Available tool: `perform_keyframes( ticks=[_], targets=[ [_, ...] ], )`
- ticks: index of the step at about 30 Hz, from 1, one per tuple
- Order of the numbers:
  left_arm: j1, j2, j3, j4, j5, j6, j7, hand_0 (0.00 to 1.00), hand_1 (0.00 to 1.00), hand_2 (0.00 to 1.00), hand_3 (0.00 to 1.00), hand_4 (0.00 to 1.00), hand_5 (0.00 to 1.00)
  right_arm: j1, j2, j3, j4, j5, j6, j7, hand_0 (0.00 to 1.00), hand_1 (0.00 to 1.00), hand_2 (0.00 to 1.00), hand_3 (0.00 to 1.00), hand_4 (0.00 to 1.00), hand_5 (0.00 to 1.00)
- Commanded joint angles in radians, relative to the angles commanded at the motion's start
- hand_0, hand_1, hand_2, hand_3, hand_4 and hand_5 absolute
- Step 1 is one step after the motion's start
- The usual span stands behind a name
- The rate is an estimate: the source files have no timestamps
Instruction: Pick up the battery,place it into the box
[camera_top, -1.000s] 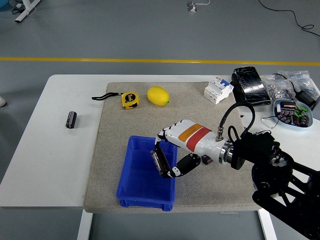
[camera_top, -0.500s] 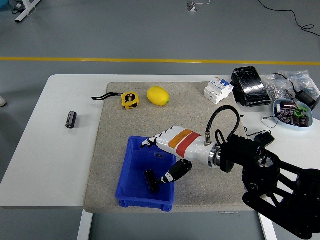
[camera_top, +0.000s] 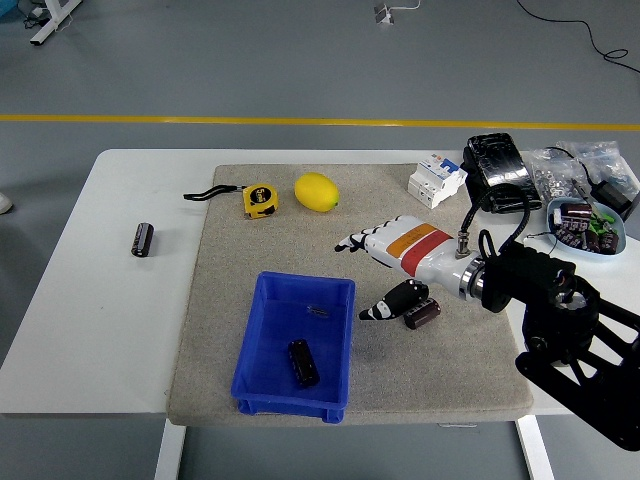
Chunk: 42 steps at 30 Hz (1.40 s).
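Battery (camera_top: 303, 363) lying inside box (camera_top: 262, 330), placement done. Right hand (camera_top: 385, 270) hovering right of box, fingers (camera_top: 352, 243) spread, holding nothing. You are seeing second battery (camera_top: 422, 313) beneath palm.

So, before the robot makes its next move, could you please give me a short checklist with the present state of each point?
1. One dark cylindrical battery lies inside the blue plastic box: ok.
2. Right hand holds nothing, fingers spread, beside the box rather than over it: ok.
3. Second dark battery lies on the grey mat, by the right thumb, free to grasp: ok.
4. Third dark battery lies far left on the white table; within the right hand's reach: cannot tell.
5. Box sits flat on the mat: ok.
6. Left hand: cannot tell, out of view.
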Motion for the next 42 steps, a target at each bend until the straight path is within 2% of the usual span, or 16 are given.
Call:
perform_keyframes(
  ticks=[5, 6, 11, 12, 13, 17, 18, 21, 32, 41, 42],
  targets=[
    [-0.002, -0.002, 0.004, -0.001, -0.005, -0.001, -0.001, 0.675, 0.622, 0.669, 0.637, 0.655, 0.679, 0.02, -0.047, -0.07, -0.05, -0.053, -0.019, 0.027, 0.631, 0.656, 0.744, 0.809, 0.998, 0.411],
    [-0.003, -0.002, 0.006, -0.001, -0.006, -0.002, -0.002, 0.675, 0.625, 0.669, 0.637, 0.655, 0.679, 0.025, -0.056, -0.088, -0.057, -0.058, -0.024, 0.032, 0.621, 0.642, 0.728, 0.768, 0.998, 0.408],
    [-0.004, -0.004, 0.004, -0.002, -0.002, -0.002, -0.001, 0.675, 0.625, 0.669, 0.637, 0.655, 0.679, 0.048, -0.081, -0.151, -0.087, -0.062, -0.052, 0.062, 0.621, 0.642, 0.728, 0.768, 0.998, 0.408],
    [-0.004, -0.004, 0.004, -0.002, -0.002, -0.002, -0.001, 0.674, 0.63, 0.667, 0.636, 0.655, 0.679, 0.053, -0.083, -0.161, -0.097, -0.062, -0.06, 0.067, 0.606, 0.622, 0.705, 0.718, 0.998, 0.395],
    [-0.004, -0.004, 0.004, -0.002, -0.002, -0.002, -0.001, 0.674, 0.63, 0.667, 0.636, 0.655, 0.679, 0.057, -0.085, -0.167, -0.105, -0.061, -0.066, 0.071, 0.606, 0.622, 0.705, 0.718, 0.998, 0.395],
    [-0.003, -0.005, 0.003, -0.002, -0.003, -0.002, -0.001, 0.674, 0.63, 0.667, 0.636, 0.655, 0.679, 0.075, -0.084, -0.197, -0.142, -0.054, -0.093, 0.085, 0.606, 0.622, 0.705, 0.718, 0.998, 0.395],
    [-0.002, -0.005, 0.003, -0.002, -0.003, -0.002, -0.001, 0.673, 0.631, 0.666, 0.637, 0.655, 0.679, 0.08, -0.082, -0.207, -0.155, -0.052, -0.102, 0.091, 0.568, 0.601, 0.688, 0.661, 0.988, 0.377],
    [0.0, -0.006, 0.003, -0.003, -0.002, -0.003, -0.001, 0.673, 0.631, 0.666, 0.637, 0.655, 0.679, 0.087, -0.073, -0.229, -0.189, -0.046, -0.118, 0.102, 0.568, 0.601, 0.688, 0.661, 0.988, 0.377],
    [0.001, -0.007, -0.006, -0.005, 0.014, -0.01, 0.004, 0.672, 0.634, 0.668, 0.637, 0.655, 0.68, 0.098, -0.036, -0.275, -0.302, -0.019, -0.155, 0.129, 0.565, 0.596, 0.679, 0.632, 0.97, 0.365],
    [-0.002, -0.007, -0.01, -0.006, 0.022, -0.013, 0.004, 0.676, 0.636, 0.667, 0.637, 0.655, 0.679, 0.11, -0.036, -0.284, -0.353, -0.007, -0.17, 0.141, 0.558, 0.592, 0.673, 0.604, 0.952, 0.354],
    [-0.003, -0.007, -0.01, -0.006, 0.022, -0.013, 0.004, 0.674, 0.633, 0.664, 0.637, 0.655, 0.68, 0.11, -0.036, -0.285, -0.355, -0.006, -0.17, 0.141, 0.553, 0.585, 0.663, 0.547, 0.925, 0.34]
  ],
)
